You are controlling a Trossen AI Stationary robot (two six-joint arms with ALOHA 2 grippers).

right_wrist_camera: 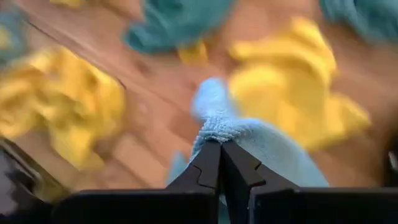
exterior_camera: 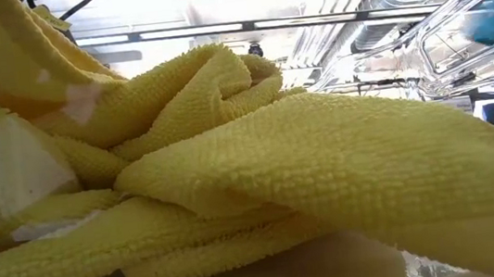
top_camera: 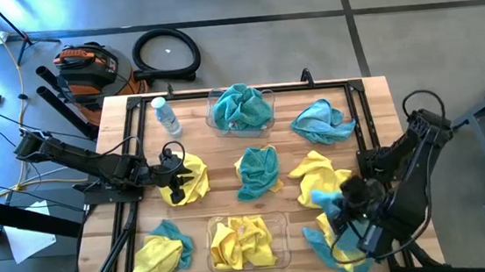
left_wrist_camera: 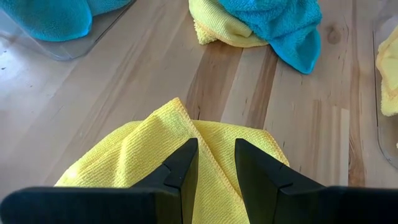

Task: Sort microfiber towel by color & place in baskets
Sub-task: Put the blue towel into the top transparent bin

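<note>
The right gripper (right_wrist_camera: 220, 144) is pinching a fuzzy, bunched teal-blue towel (right_wrist_camera: 249, 140) at five o'clock; the left gripper (left_wrist_camera: 216, 149) is hovering narrowly parted over a crumpled yellow towel (left_wrist_camera: 146, 146) at nine.

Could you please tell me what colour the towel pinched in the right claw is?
Teal-blue towel, shown best in the right wrist view.

You're in a workshop: bare concrete floor, an orange shop vacuum (top_camera: 87, 66) and coiled black hose (top_camera: 166, 54) at upper left.
</note>
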